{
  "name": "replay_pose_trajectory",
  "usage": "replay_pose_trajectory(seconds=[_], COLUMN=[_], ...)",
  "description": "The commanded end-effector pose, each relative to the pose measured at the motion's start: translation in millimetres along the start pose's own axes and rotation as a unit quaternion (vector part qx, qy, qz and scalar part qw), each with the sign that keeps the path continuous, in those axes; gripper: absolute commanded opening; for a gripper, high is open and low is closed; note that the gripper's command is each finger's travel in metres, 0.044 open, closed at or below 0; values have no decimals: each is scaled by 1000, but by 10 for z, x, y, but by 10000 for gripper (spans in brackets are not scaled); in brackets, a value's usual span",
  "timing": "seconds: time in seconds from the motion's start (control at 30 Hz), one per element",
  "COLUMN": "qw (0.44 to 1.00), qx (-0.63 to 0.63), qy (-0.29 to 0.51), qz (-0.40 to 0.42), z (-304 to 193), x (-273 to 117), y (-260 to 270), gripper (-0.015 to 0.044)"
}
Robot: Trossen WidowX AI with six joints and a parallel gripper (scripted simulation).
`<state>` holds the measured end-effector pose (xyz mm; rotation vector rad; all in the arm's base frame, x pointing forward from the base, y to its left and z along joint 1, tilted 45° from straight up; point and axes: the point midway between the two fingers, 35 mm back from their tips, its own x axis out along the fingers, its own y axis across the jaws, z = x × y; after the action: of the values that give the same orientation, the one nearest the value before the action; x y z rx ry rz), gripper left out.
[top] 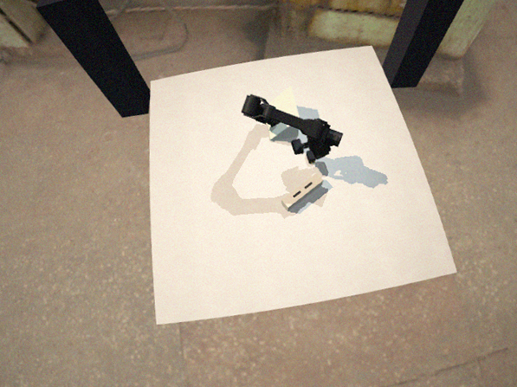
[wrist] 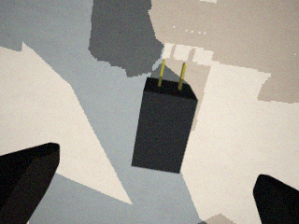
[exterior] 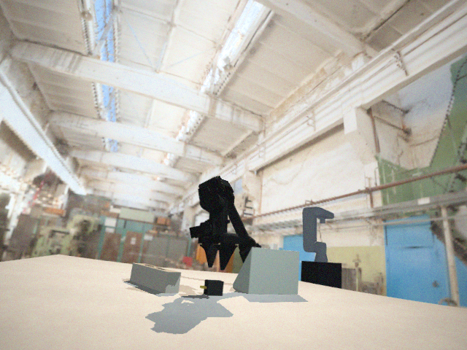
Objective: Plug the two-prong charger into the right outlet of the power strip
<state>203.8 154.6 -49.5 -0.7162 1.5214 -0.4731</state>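
The black charger [exterior: 214, 287] [wrist: 163, 128] lies on the table with its two yellow prongs [wrist: 182, 77] pointing towards the power strip side. My gripper [exterior: 217, 267] [wrist: 160, 170] is open and empty above the charger, fingers pointing down. In the wrist view the charger shows between the widely spread fingers, a little above the line of their tips. In the top view the charger is hard to tell apart from the dark fingers. The power strip [top: 302, 190] [exterior: 154, 279] stands a short way from the charger, with two dark outlet slots on top; no prongs are in them.
A grey-green wedge block [top: 285, 132] [exterior: 273, 271] stands on the white table [top: 228, 270] [exterior: 301, 324] near the arm's base, on the charger's other side from the strip. Two black posts [top: 96, 52] [top: 419, 42] stand beyond the table's far edge. Arm shadows cross the table around the strip.
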Motion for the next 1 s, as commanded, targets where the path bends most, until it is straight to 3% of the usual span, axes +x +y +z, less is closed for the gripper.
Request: replay_pose_trajectory(seconds=[0.0,0.97], qw=[1000,1000], qx=[2,2], qy=[7,6], qz=[-8,-9], z=[-11,19], x=[41,453], y=[-27,-13], gripper=[440,440])
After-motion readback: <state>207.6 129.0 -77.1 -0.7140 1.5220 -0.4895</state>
